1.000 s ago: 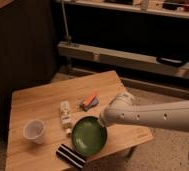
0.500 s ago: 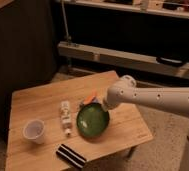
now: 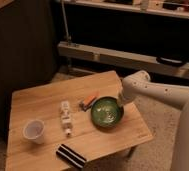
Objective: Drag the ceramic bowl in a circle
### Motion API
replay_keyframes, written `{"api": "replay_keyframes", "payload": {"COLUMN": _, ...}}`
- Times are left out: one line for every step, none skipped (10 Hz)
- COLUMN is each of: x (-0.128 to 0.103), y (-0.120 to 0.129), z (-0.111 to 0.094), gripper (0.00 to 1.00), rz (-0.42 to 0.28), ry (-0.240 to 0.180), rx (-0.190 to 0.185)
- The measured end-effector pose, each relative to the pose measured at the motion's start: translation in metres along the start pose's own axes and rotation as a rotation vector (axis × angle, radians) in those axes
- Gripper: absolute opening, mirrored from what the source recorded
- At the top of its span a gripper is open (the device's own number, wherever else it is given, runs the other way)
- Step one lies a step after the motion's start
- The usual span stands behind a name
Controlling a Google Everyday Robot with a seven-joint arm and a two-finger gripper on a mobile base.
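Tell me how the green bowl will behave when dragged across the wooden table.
The ceramic bowl, wide and shallow, probably slides flat without tipping. Its glossy glaze may slip at the gripper on its right rim. It could nudge the orange object nearby.

Before you, a pale wooden surface (image 3: 38,100) at centre, speckled floor (image 3: 160,112) right, dark cabinet (image 3: 23,45) upper left, pale rail (image 3: 113,56) across dim top.
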Motion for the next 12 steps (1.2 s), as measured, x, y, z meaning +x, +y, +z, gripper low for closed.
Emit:
{"api": "replay_keyframes", "payload": {"x": 0.011, "y": -0.019, "z": -0.001, "gripper": 0.00, "rz": 0.024, "ry": 0.005, "rx": 0.008}}
{"api": "replay_keyframes", "payload": {"x": 0.027, "y": -0.039, "z": -0.003, "gripper": 0.00, "rz": 0.042, "ry": 0.003, "rx": 0.013}}
{"api": "replay_keyframes", "payload": {"x": 0.042, "y": -0.055, "z": -0.004, "gripper": 0.00, "rz": 0.056, "ry": 0.002, "rx": 0.017}}
{"api": "replay_keyframes", "payload": {"x": 0.058, "y": -0.071, "z": -0.004, "gripper": 0.00, "rz": 0.069, "ry": 0.004, "rx": 0.019}}
{"api": "replay_keyframes", "payload": {"x": 0.073, "y": -0.080, "z": -0.001, "gripper": 0.00, "rz": 0.075, "ry": 0.009, "rx": 0.018}}
{"api": "replay_keyframes", "payload": {"x": 0.092, "y": -0.088, "z": 0.005, "gripper": 0.00, "rz": 0.079, "ry": 0.012, "rx": 0.015}}
{"api": "replay_keyframes", "payload": {"x": 0.109, "y": -0.089, "z": 0.005, "gripper": 0.00, "rz": 0.054, "ry": -0.004, "rx": 0.011}}
{"api": "replay_keyframes", "payload": {"x": 0.120, "y": -0.086, "z": 0.003, "gripper": 0.00, "rz": 0.034, "ry": -0.012, "rx": 0.008}}
{"api": "replay_keyframes", "payload": {"x": 0.135, "y": -0.077, "z": -0.004, "gripper": 0.00, "rz": 0.004, "ry": -0.021, "rx": 0.006}}
{"api": "replay_keyframes", "payload": {"x": 0.145, "y": -0.058, "z": -0.016, "gripper": 0.00, "rz": -0.038, "ry": -0.054, "rx": 0.005}}
{"api": "replay_keyframes", "payload": {"x": 0.149, "y": -0.039, "z": -0.024, "gripper": 0.00, "rz": -0.071, "ry": -0.078, "rx": 0.002}}
{"api": "replay_keyframes", "payload": {"x": 0.151, "y": -0.021, "z": -0.033, "gripper": 0.00, "rz": -0.108, "ry": -0.102, "rx": 0.000}}
